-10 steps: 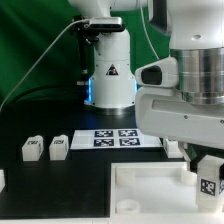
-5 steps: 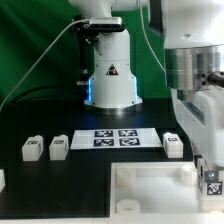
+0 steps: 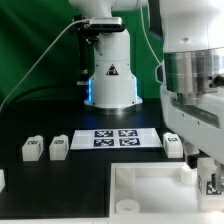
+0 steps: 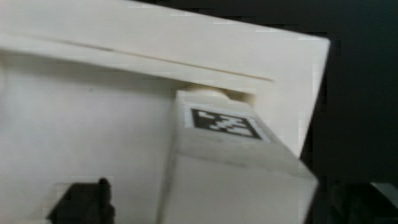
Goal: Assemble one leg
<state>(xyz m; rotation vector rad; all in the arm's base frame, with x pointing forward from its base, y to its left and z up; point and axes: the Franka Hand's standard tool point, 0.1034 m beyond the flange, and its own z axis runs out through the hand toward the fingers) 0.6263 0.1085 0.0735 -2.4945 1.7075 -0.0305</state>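
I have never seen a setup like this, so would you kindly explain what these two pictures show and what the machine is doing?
This is one robot arm on a white base, putting a small piece of furniture together on a black table.

One picture comes from a camera standing off the arm and shows the whole scene. The other comes from a camera on the arm's wrist, looking down past the gripper.

On the table lie spare legs, small white posts with black-and-white tags, a flat marker board with four printed tags, and a large white panel.

The gripper, at the exterior view's right, has let go of one leg at the panel's corner; the wrist view shows its tip against the panel. The fingers themselves are hard to make out.
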